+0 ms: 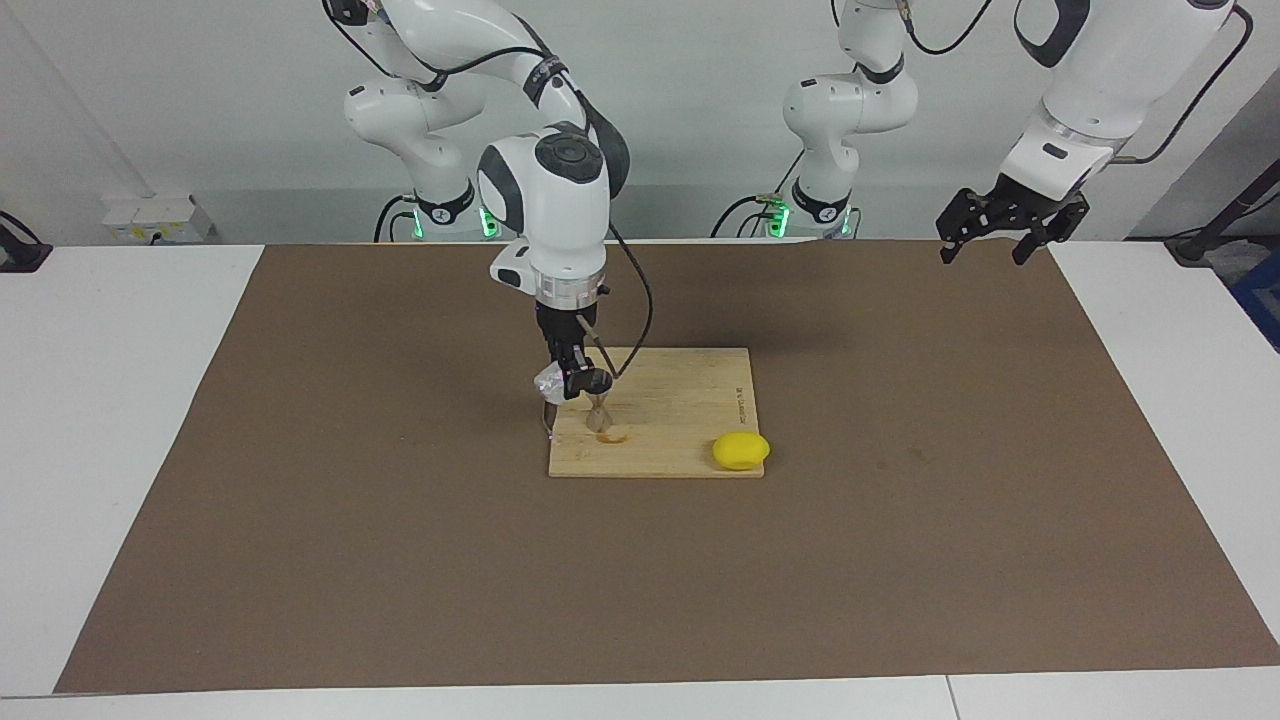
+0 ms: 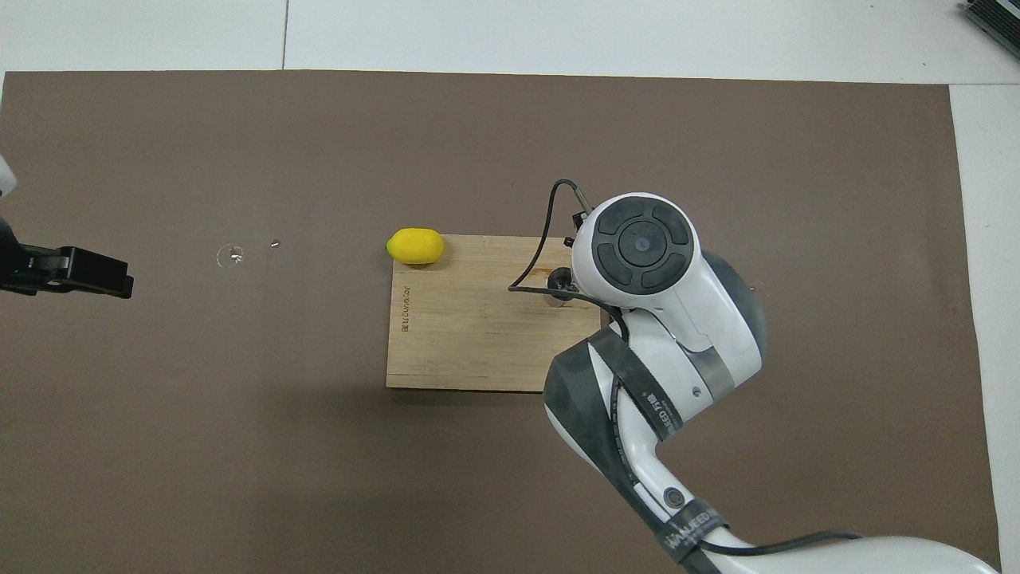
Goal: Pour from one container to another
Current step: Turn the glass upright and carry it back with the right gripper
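Observation:
My right gripper (image 1: 566, 386) is shut on the clear ribbed glass tumbler (image 1: 546, 381) and holds it tilted just above the cutting board (image 1: 690, 400), at the board's edge toward the right arm's end. The small metal jigger (image 1: 598, 418) stands upright on the board right beside the tumbler, with a wet patch (image 1: 612, 436) at its foot. In the overhead view the right arm's wrist (image 2: 637, 247) hides the gripper and tumbler; only a bit of the jigger (image 2: 557, 292) peeks out. My left gripper (image 1: 985, 240) is open and empty, waiting high over the mat's side edge at the left arm's end.
A yellow lemon (image 1: 741, 450) lies at the board's corner farthest from the robots, toward the left arm's end; it also shows in the overhead view (image 2: 415, 245). A faint ring mark (image 2: 230, 255) is on the brown mat (image 2: 239, 399).

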